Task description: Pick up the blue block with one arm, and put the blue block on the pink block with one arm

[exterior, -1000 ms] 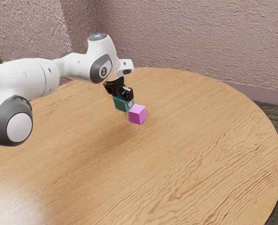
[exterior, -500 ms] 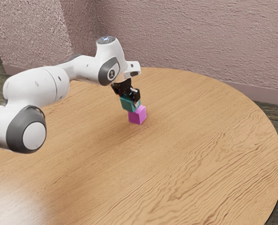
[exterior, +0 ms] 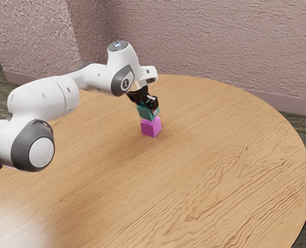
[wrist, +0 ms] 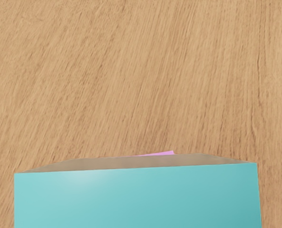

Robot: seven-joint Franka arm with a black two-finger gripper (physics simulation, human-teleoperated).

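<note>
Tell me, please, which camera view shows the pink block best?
The exterior view: the pink block stands whole on the table, directly under the blue block. In the wrist view the blue block covers nearly all of it, leaving a thin pink strip.

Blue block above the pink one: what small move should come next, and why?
Probably ease straight down a little: the jaws hold the blue block right above the pink block, roughly lined up, but I cannot tell that they touch yet.
</note>
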